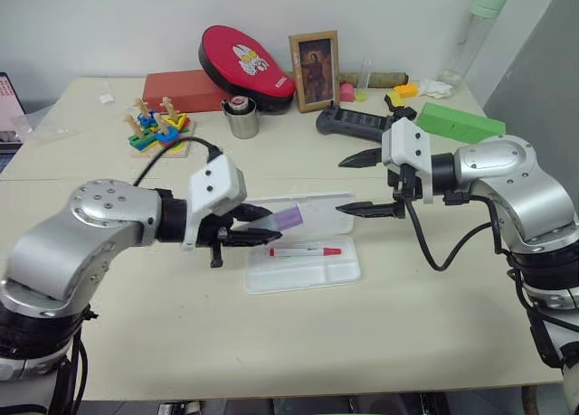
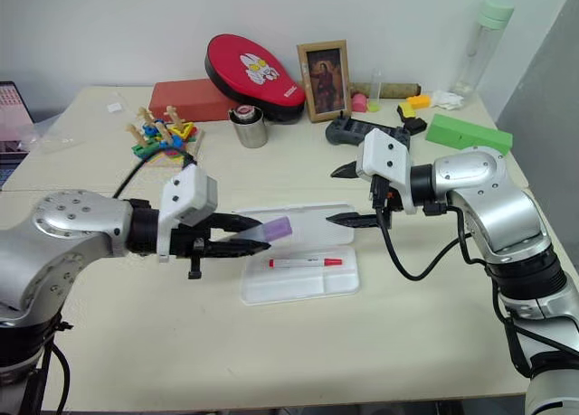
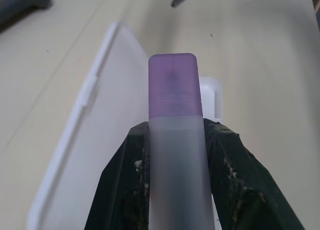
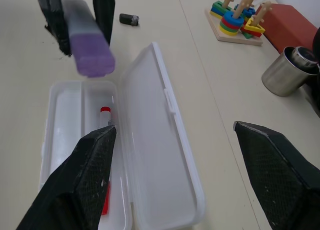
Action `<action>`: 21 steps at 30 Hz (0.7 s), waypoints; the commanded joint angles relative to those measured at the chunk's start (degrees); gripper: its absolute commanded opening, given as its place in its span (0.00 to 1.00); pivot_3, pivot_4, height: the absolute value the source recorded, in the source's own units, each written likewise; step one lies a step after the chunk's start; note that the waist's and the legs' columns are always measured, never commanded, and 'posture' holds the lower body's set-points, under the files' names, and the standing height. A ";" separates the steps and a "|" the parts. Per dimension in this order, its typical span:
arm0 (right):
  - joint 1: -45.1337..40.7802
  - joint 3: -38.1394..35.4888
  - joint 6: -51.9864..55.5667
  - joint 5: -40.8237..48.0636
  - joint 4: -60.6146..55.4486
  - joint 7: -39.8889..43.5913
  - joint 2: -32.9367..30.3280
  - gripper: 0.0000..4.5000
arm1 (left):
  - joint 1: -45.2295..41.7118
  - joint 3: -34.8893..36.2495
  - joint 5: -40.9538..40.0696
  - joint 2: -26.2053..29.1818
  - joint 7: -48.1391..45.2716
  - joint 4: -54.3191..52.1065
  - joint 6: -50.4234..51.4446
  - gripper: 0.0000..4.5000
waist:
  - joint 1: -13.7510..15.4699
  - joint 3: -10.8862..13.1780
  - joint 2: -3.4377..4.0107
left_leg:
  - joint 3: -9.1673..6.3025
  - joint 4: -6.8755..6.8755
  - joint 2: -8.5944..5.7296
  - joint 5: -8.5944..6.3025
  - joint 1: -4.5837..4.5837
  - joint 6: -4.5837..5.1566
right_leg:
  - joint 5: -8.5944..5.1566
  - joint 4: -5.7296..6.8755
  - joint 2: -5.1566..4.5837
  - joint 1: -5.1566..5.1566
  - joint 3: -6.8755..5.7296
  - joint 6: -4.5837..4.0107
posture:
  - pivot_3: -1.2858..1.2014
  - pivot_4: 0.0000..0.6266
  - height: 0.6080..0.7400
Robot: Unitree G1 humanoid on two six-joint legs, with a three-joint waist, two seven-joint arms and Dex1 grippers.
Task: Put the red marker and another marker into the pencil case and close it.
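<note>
The pencil case (image 1: 298,276) lies open in the middle of the table, its lid (image 4: 160,155) folded flat on the far side. In its divided tray lies the red marker (image 1: 306,251), red cap toward the case's right end. My left gripper (image 1: 274,226) is shut on the other marker, the chunky lavender one (image 1: 288,219). It holds the marker just above the case's left end, purple cap (image 3: 173,89) sticking out past the fingers. My right gripper (image 1: 341,185) hovers open over the right end of the lid, holding nothing.
Along the back of the table stand a wooden stacking toy (image 1: 158,126), a metal cup (image 1: 242,117), a red pad (image 1: 246,64), a picture frame (image 1: 314,70), a black controller (image 1: 353,121) and a green block (image 1: 460,121). A small black object (image 4: 128,19) lies left of the case.
</note>
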 commanded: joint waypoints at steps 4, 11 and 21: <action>-0.41 -1.80 -0.83 -0.03 -0.99 0.04 -0.67 0.87 | 1.32 -8.23 8.13 -1.38 -3.04 4.51 -10.10 0.27 | 0.06 0.00 0.00 | -0.01 0.00 0.00 0.00 -0.01 0.00 | 0.00 0.00 0.01 -0.02 -0.01 0.00 | 0.52 0.24 1.00; -0.31 -2.08 -0.45 -0.01 -1.38 -0.15 -1.04 0.87 | 1.38 -12.36 12.26 -4.09 -4.81 8.43 -14.90 0.27 | 0.12 0.00 0.00 | 0.00 0.00 0.00 0.00 -0.01 0.00 | 0.00 0.00 0.00 -0.01 0.00 0.00 | 0.52 0.24 1.00; -0.12 -2.24 0.10 0.22 -2.01 -0.52 -1.40 0.87 | 2.37 -14.70 14.96 -5.68 -7.55 9.25 -17.61 0.27 | 0.10 0.00 0.00 | 0.00 0.00 0.00 0.00 0.00 0.00 | 0.00 0.01 0.00 -0.01 0.00 0.00 | 0.52 0.24 1.00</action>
